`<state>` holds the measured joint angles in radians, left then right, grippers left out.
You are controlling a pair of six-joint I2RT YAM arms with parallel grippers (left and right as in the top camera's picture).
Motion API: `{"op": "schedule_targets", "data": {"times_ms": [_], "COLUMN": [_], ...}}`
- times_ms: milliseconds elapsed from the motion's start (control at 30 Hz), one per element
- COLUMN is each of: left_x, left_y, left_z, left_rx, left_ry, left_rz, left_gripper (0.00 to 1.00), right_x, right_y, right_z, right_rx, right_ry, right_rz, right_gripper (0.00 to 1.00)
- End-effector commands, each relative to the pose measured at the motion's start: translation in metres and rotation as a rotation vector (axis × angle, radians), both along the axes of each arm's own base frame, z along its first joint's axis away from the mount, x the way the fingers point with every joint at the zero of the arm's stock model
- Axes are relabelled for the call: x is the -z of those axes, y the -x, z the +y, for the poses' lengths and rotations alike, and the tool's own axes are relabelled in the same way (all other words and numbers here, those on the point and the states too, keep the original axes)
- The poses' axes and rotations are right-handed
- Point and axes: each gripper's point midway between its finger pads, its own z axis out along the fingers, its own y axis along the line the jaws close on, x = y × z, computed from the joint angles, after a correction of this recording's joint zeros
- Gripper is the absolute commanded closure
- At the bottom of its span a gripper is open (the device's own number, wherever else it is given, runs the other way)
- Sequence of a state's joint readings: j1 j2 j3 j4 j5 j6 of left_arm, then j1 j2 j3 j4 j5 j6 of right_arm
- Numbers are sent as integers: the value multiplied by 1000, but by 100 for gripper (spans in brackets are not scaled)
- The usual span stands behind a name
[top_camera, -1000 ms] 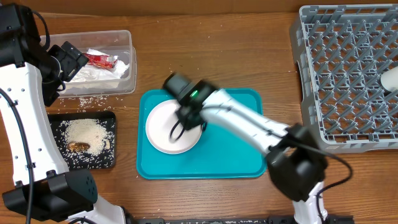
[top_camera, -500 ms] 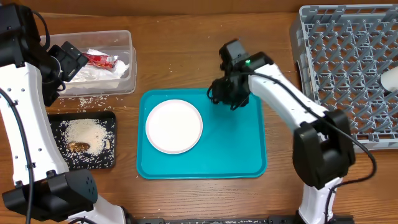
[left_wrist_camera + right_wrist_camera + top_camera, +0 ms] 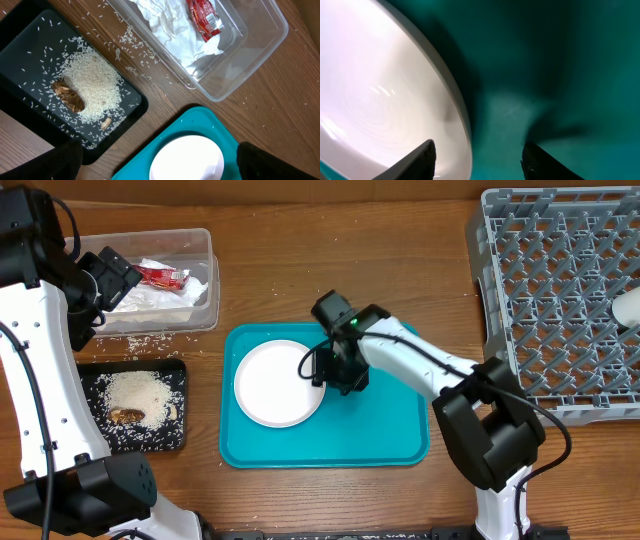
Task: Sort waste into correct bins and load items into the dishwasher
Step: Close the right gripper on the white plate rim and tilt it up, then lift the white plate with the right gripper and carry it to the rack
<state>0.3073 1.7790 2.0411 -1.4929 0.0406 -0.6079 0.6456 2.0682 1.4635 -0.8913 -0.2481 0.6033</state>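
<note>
Crumpled white paper napkins (image 3: pixel 150 298) and a small red shiny wrapper (image 3: pixel 162 277) lie in the clear plastic rectangular tub (image 3: pixel 207 280); white rice (image 3: pixel 135 392) and a brown food scrap (image 3: pixel 127 415) sit in the shallow black rectangular tray (image 3: pixel 88 437); stray grains (image 3: pixel 130 342) dot the wooden table (image 3: pixel 400 270) between them. The round white plate (image 3: pixel 275 383) lies on the teal serving tray (image 3: pixel 385 430), not yet in the grey lattice dish rack (image 3: pixel 560 300). The right gripper (image 3: pixel 479 159) straddles the plate's right rim, jaws parted, grasping nothing; the left gripper (image 3: pixel 112 278) hangs released by the tub; the path to the rack looks unobstructed.
</note>
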Motion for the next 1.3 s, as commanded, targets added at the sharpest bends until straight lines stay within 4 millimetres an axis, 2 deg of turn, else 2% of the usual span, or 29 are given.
{"op": "schedule_targets", "data": {"times_ms": [0,100,167,267,367,467,533,633,700,733,833,967,1033,1067,1167,1267], "left_x": [4,4,4,4,4,4,4,4,4,4,4,4,4,4,4,4], "left_y": [-3,-3,-3,-3,-3,-3,-3,-3,-3,-3,-3,-3,-3,-3,-3,-3], "left_z": [-2,-2,-2,-2,-2,-2,-2,-2,-2,-2,-2,-2,-2,-2,-2,-2], "left_rx": [-2,-2,-2,-2,-2,-2,-2,-2,-2,-2,-2,-2,-2,-2,-2,-2], "left_ry": [7,6,6,6,6,6,6,7,7,7,7,6,6,7,6,7], "left_rz": [9,9,9,9,9,9,9,9,9,9,9,9,9,9,9,9], "left_gripper": [0,0,0,0,0,0,0,0,0,0,0,0,0,0,0,0], "right_x": [13,20,22,22,21,11,-7,-39,-68,-91,-147,-217,-244,-255,-270,-270], "right_y": [5,9,11,12,11,6,-4,-26,-45,-58,-85,-114,-123,-128,-136,-136], "right_z": [-6,-10,-11,-12,-12,-18,-27,-52,-81,-107,-164,-256,-301,-323,-382,-430], "right_rx": [93,120,120,119,120,139,151,187,257,310,347,495,607,664,807,861], "right_ry": [94,122,126,131,129,133,134,151,189,217,248,343,396,416,479,575], "right_rz": [-17,-16,-12,-8,-9,-3,-8,-42,-76,-109,-213,-391,-470,-508,-586,-613], "right_gripper": [43,46,53,79,96,96,96,96,96,96,96,96,96,96,96,96]}}
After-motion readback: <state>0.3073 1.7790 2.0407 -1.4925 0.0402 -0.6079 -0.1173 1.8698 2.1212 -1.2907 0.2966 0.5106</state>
